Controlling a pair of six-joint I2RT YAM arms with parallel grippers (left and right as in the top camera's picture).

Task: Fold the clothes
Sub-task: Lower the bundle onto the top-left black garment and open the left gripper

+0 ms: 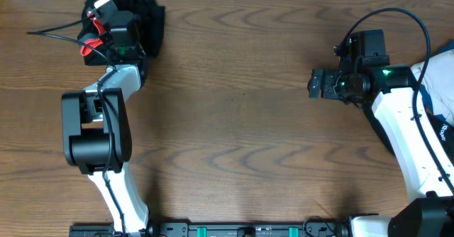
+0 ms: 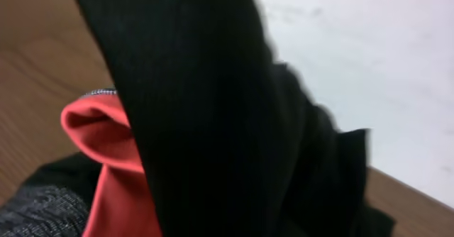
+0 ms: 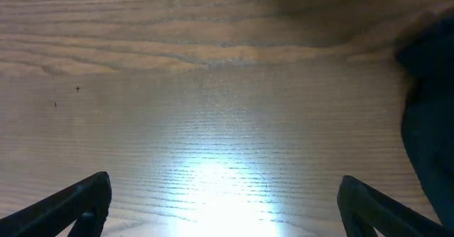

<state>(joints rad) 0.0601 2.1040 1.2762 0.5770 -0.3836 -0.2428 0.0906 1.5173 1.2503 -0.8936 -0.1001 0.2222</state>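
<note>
We cannot tell how far the left tool [image 1: 106, 20] is open. Its fingers are buried in the black garment [image 2: 213, 123], which fills the left wrist view, with the red band [image 2: 106, 159] showing at lower left. The garment lies bunched at the far left corner of the surface [image 1: 234, 109]. The left arm therefore reaches forward over it with the wrist held nearly level at the heap. We judge this serves to let go of the cloth.

The right tool [image 3: 227, 208] is spread wide and holds nothing. It hovers over bare wood and points toward the centre, which we judge to be a waiting position. Its arm extends forward beside the white and blue clothes [image 1: 436, 81] at the right edge.
</note>
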